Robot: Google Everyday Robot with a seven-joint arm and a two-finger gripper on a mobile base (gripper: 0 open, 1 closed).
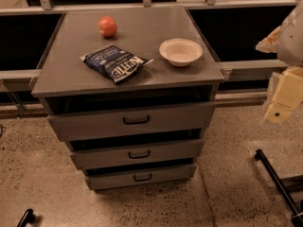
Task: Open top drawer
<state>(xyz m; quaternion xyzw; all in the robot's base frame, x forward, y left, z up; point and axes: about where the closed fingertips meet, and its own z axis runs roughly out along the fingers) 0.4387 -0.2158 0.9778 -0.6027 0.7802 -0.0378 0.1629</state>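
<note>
Approach stage. The gripper (282,100) hangs at the right edge, well apart from the top drawer (94,124) beneath the cabinet top (61,74); it is open. Next move: reach the black handle (136,120) and pull outward.

At the right edge of the view, the gripper (283,98) is a pale yellow, blocky piece with a small dark dot near its lower end. Above it is a rounded white arm shell (293,30) with a tan patch (269,40) on its left.
</note>
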